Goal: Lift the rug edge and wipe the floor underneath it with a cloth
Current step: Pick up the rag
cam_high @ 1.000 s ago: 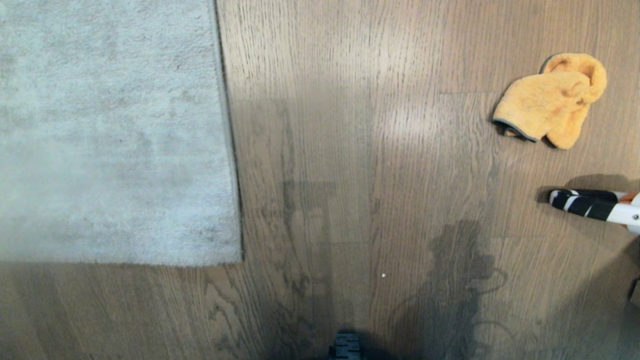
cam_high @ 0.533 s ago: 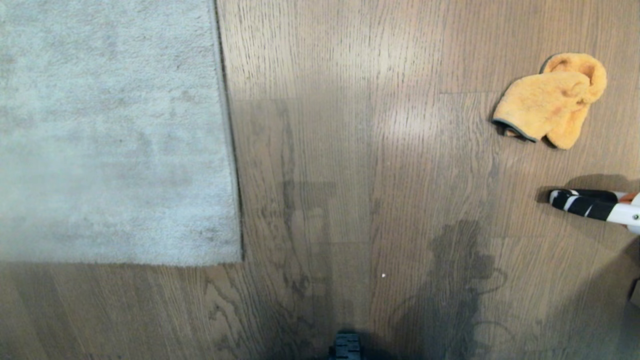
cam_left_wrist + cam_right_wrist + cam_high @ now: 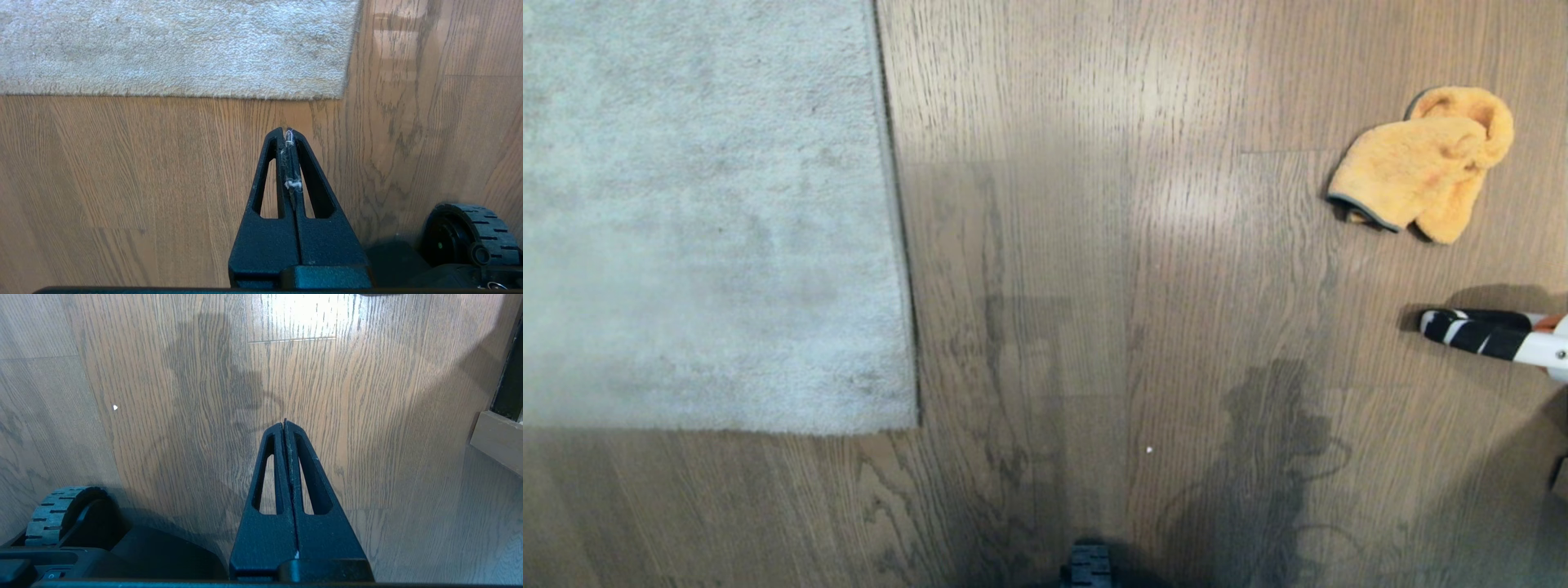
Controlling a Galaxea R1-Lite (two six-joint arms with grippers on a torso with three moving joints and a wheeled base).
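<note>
The rug edge (image 3: 894, 204) runs twelve to six on the floor (image 3: 1094, 245), cloth (image 3: 1421, 167) at two, both hands pressed together, empty.

Bare floor (image 3: 1094, 245) runs wide between the rug edge (image 3: 900, 269) on the left and the cloth (image 3: 1421, 167) far right. A striped black-and-white object (image 3: 1478, 333) lies near the cloth, toward the robot.

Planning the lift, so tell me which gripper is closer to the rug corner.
Left. The left gripper is shut just short of the rug corner; the right gripper is shut over bare floor, no rug in its view.
</note>
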